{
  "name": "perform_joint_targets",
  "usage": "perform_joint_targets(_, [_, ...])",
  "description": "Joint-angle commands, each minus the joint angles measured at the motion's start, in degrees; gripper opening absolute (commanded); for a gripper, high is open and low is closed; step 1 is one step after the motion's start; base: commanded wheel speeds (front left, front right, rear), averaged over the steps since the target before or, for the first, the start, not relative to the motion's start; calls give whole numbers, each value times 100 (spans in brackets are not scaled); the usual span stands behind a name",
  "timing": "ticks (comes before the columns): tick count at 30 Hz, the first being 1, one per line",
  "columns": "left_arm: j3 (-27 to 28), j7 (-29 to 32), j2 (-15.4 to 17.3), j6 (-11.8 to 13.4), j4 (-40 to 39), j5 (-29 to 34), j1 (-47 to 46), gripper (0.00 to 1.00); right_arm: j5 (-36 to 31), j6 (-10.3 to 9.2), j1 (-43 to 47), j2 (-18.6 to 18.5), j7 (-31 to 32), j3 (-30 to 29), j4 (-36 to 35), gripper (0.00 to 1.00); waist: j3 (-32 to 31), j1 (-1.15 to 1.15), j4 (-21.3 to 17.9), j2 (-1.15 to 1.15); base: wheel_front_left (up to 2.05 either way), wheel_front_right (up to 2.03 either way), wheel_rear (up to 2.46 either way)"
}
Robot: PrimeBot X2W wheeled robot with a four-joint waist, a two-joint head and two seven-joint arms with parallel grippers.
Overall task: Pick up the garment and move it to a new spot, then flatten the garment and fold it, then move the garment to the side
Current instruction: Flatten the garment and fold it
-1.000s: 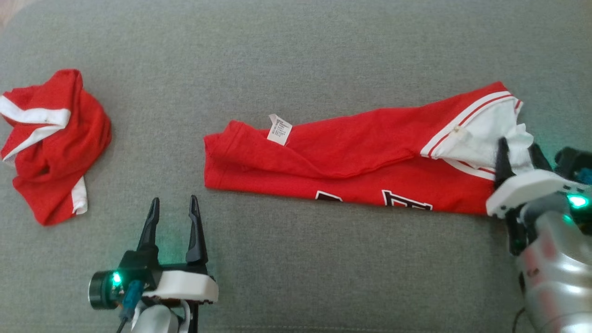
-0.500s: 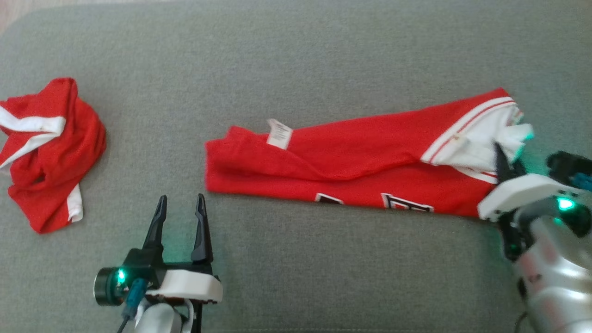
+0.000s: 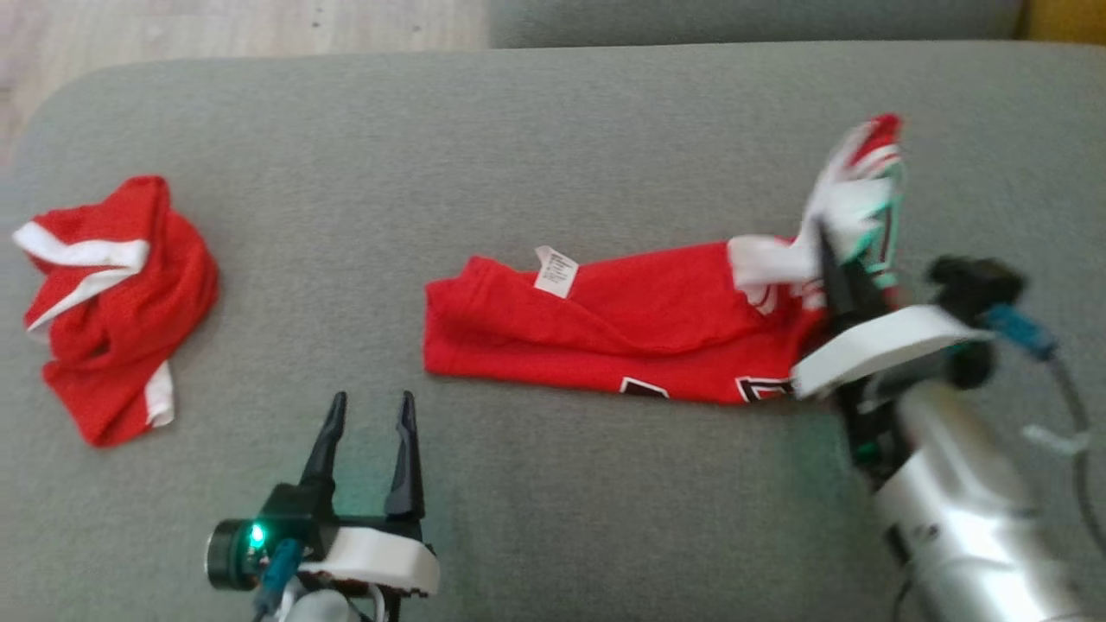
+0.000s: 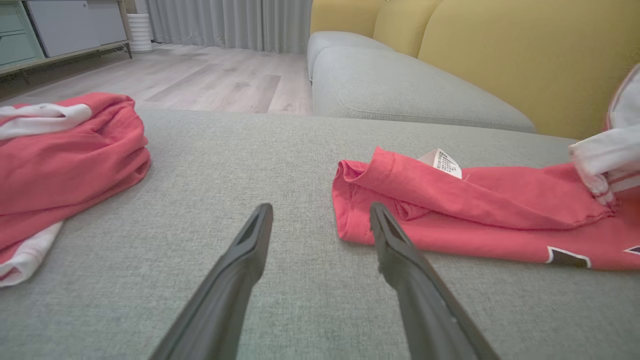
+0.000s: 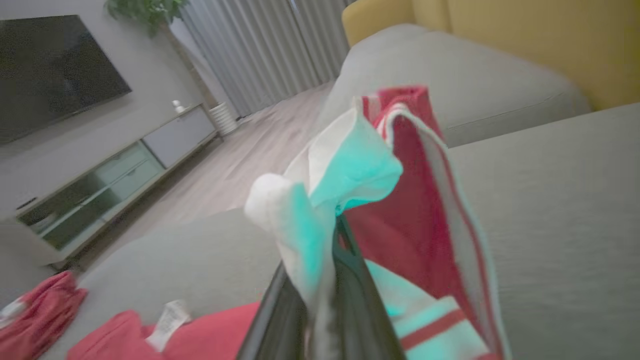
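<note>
garment: one end pinched, the rest lying flat

red garment (image 3: 639, 311) lies folded long and narrow on the grey surface (image 3: 518, 155), right of centre, nearer the right edge. right gripper (image 3: 831, 250) is clamped on its white-trimmed end, which stands up off the surface; the rest lies down. left gripper (image 3: 372, 399) hovers with jaws spread, empty, near the front edge, close to the garment's left end but apart from it
handling, judged: light, limp knit; will sag and drag, layers may slip apart. a second hold on the left end near the label (image 3: 556, 270) should keep it taut
count: red garments 2 (this one, plus a crumpled garment (image 3: 121, 294) by the left edge); labels 1; grippers 2
</note>
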Motion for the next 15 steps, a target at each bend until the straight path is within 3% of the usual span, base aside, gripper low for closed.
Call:
perform_joint_targets(1, [99,-29,50,10,-134,-72,-41,100,173,37,10,118,9,395,-350,0,-57,0,173,0,0,0,0])
perform_joint_targets(8, [-149,-29,50,-11,-56,-103,-23,100,562,37,-100,312,300,1266,-626,0,-95,0,776,0,0,0,0])
perform_joint_targets(15, [-507,-29,50,-10,11,-149,-20,100,722,37,-380,484,322,1691,-73,0,-112,0,1657,0,0,0,0])
